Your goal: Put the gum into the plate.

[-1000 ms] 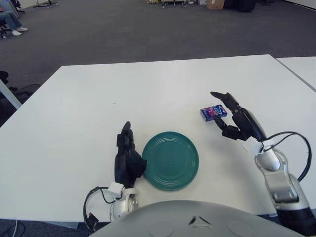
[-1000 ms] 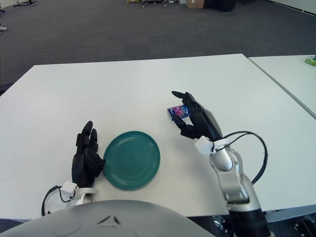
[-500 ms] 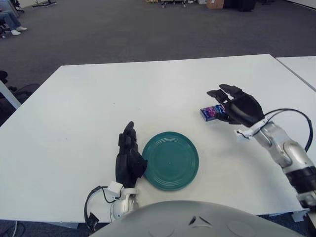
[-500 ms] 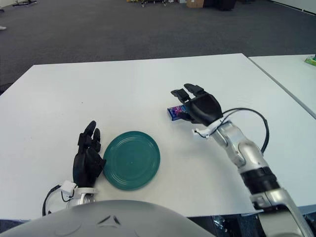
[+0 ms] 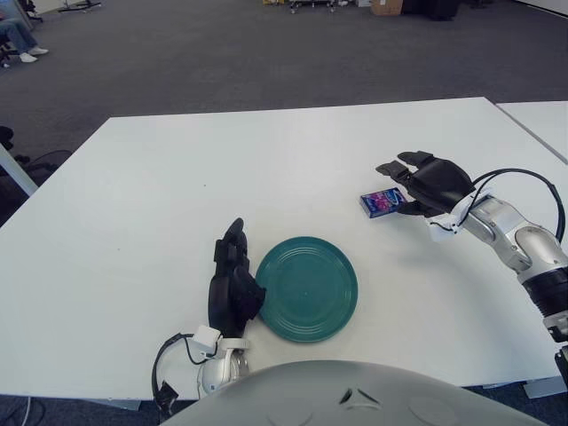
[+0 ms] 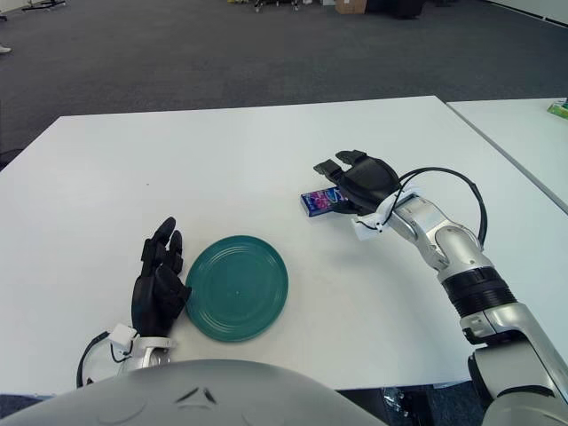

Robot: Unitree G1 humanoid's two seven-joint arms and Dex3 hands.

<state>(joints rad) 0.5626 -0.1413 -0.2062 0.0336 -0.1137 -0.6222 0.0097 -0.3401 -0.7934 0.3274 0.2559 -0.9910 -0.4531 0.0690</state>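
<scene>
The gum (image 5: 383,203) is a small blue and purple pack lying flat on the white table (image 5: 177,177), up and to the right of the plate. The round dark green plate (image 5: 306,288) sits near the table's front edge and holds nothing. My right hand (image 5: 405,184) hovers palm down at the pack's right end, its fingers spread over it and not closed around it. Whether it touches the pack I cannot tell. My left hand (image 5: 232,282) shows just left of the plate, fingers loosely extended, holding nothing.
A second white table (image 5: 543,120) stands to the right across a narrow gap, with a small green item (image 6: 557,108) on it. Grey carpet lies beyond, with a seated person (image 5: 18,37) far back left. My right arm's black cable (image 5: 524,175) loops above the forearm.
My right hand has turned palm down and reached over the gum, the forearm swinging out to the right. The gum, the plate and the left hand have stayed put.
</scene>
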